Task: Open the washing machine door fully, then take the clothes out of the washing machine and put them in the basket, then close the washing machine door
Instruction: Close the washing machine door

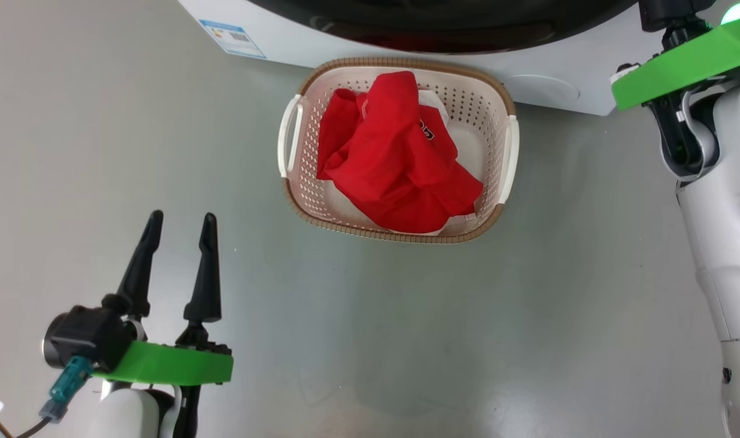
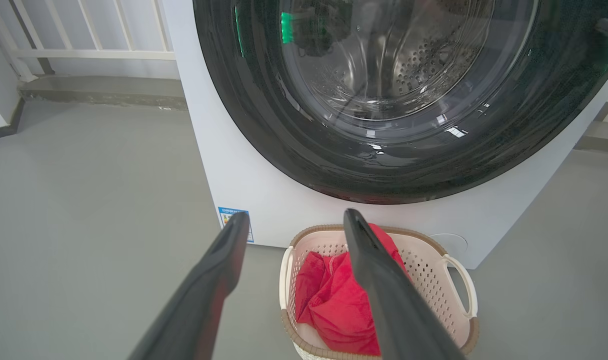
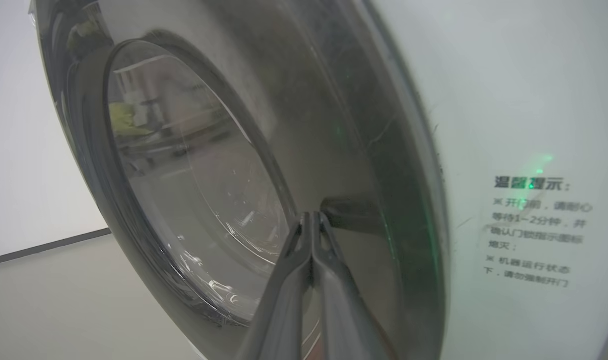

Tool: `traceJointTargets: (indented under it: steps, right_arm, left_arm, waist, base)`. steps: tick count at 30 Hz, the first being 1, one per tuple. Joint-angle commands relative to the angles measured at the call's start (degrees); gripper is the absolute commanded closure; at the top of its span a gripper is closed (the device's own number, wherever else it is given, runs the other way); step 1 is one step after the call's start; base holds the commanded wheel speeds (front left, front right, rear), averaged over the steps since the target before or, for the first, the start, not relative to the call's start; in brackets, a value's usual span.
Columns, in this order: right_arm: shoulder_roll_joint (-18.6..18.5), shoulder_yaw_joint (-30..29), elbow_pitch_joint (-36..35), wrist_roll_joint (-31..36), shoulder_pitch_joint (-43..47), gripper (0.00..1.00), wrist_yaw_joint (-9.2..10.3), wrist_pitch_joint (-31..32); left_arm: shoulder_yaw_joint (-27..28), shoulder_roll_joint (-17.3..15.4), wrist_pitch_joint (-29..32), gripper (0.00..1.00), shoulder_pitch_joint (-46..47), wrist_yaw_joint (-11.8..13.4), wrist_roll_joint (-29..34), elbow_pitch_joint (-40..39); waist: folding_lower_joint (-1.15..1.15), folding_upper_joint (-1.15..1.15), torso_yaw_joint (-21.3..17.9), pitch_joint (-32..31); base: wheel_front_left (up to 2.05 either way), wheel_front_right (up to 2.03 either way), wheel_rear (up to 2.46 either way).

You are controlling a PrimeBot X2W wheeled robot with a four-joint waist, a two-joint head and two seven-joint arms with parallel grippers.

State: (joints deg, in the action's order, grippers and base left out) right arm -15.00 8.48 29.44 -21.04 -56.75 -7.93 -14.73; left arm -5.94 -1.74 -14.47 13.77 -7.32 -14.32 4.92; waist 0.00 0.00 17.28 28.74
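I saw red clothes (image 1: 394, 164) heaped in cream basket (image 1: 495, 100), just before white washer (image 2: 244, 170); black-rimmed door (image 2: 384, 100) sat flush, shut.

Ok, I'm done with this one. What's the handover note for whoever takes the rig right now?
Left gripper: open, empty, over the floor to the left of the basket.
Right gripper: shut, holding nothing, tips at the black rim of the washing machine door.
Clothes: in the basket, which sits on the floor in front of the washing machine.
Done: clothes are out, and the door lies against the machine front.
Left: check that the door is latched, which I cannot tell from here.
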Motion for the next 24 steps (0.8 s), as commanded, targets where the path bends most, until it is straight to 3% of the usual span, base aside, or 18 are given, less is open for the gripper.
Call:
traceJointTargets:
  steps: [1, 10, 11, 13, 14, 24]
  right_arm:
    - [0.15, -0.86, -1.14, 0.31, -2.10, 1.00, 0.44, -0.27]
    - [0.84, 1.42, -1.32, 1.04, 0.76, 0.98, 0.44, -0.27]
    - [0.92, 2.35, -1.07, 0.93, 2.34, 0.62, 0.44, -0.27]
    - [0.95, 3.27, -0.87, 0.91, 4.01, 0.45, 0.44, -0.27]
    - [1.00, 3.60, -0.93, 0.92, 4.86, 0.00, 0.44, -0.27]
    - [2.35, 5.18, -0.86, 0.01, 14.49, 0.00, 0.44, -0.27]
  left_arm:
    - [1.82, -1.14, -0.52, 0.00, 1.09, -0.17, -0.42, -1.65]
    - [2.11, -1.14, -0.52, 0.00, 0.56, -0.17, -0.07, -0.84]
    - [2.07, -1.14, -0.52, 0.00, 0.35, -0.17, 0.08, -0.45]
    - [2.08, -1.14, -0.52, 0.00, 0.20, -0.17, 0.38, 0.03]
    - [2.14, -1.14, -0.52, 0.00, 0.16, -0.17, 0.57, 0.28]
    - [3.52, -1.64, -0.52, 0.00, -0.99, -0.17, 2.55, 2.73]
  waist:
    - [0.00, 0.00, 0.16, 0.20]
    - [0.00, 0.00, -0.81, -1.57]
    - [0.00, 0.00, -1.17, -2.36]
    - [0.00, 0.00, -1.61, -3.19]
    - [0.00, 0.00, -1.86, -3.60]
    - [0.00, 0.00, -5.85, -8.34]
  base:
    - [0.00, 0.00, 0.00]
    - [0.00, 0.00, 0.00]
    - [0.00, 0.00, 0.00]
    - [0.00, 0.00, 0.00]
    - [0.00, 0.00, 0.00]
    - [0.00, 0.00, 0.00]
